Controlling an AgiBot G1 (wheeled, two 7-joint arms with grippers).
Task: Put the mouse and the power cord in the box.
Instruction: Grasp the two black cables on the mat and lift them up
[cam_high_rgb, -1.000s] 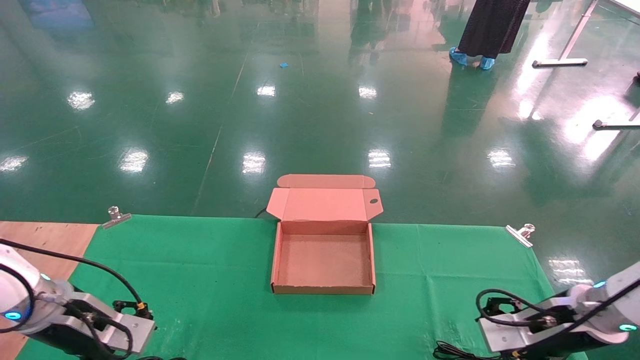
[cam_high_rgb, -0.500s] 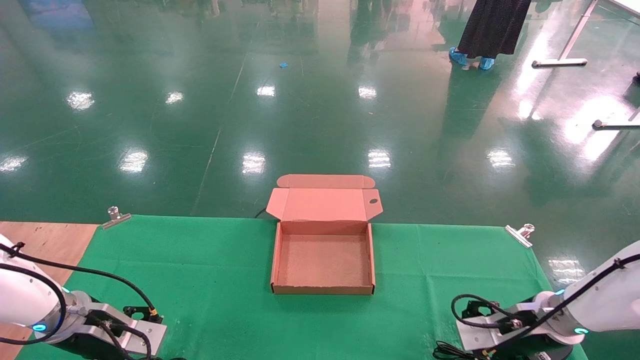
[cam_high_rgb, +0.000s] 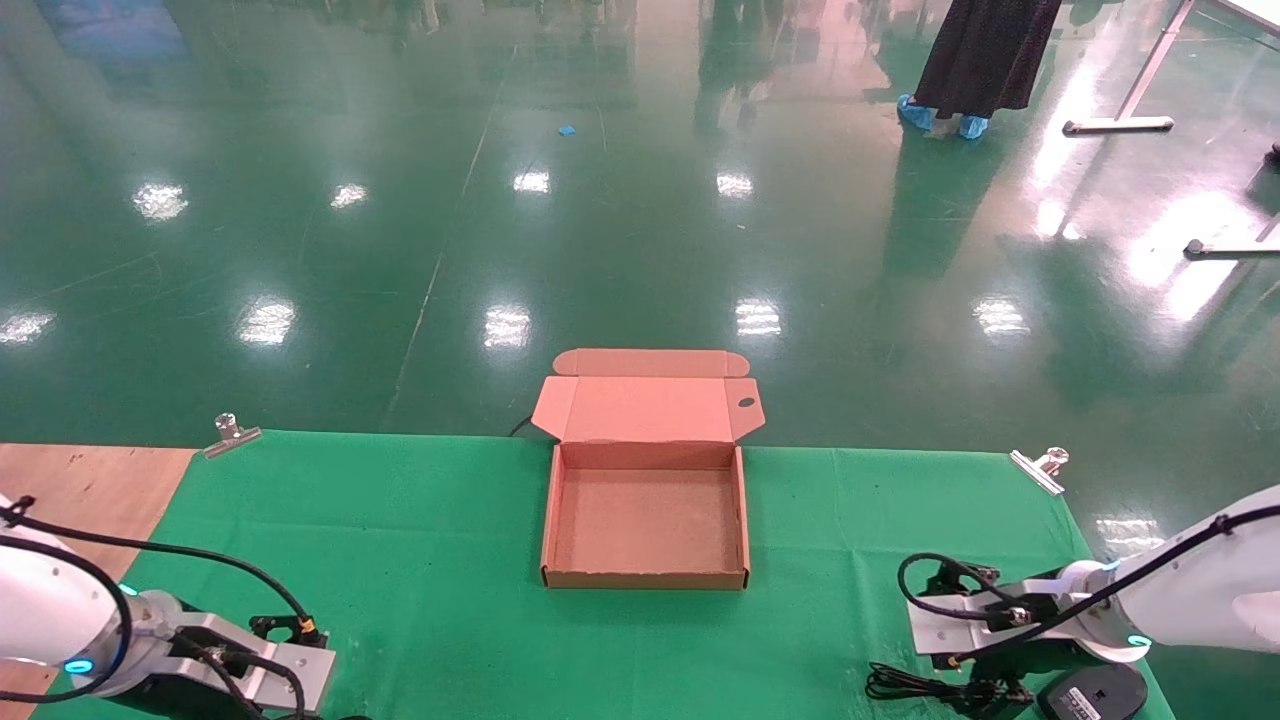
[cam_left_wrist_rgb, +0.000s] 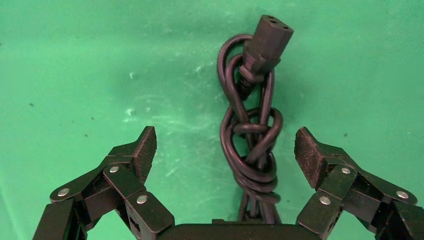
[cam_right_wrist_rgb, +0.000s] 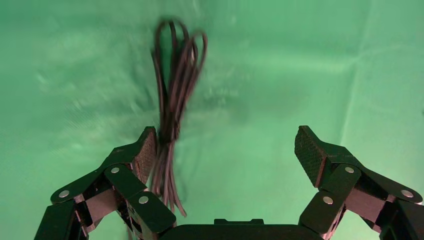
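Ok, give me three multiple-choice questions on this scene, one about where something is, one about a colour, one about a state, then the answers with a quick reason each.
1. Where is the power cord?
A. Inside the box
B. On the cloth between the left tool's open fingers
C. On the floor

2. What colour is the cloth on the table?
A. Green
B. Blue
C. White

3. What state is the box in?
A. Taped shut
B. Open with the mouse inside
C. Open and empty

Answers:
1. B: the left wrist view shows the bundled cord lying between the fingers of the left tool.
2. A: the head view shows green cloth all around the box.
3. C: the lid is folded back and only bare cardboard shows inside; the mouse lies by the right tool, which is open too.
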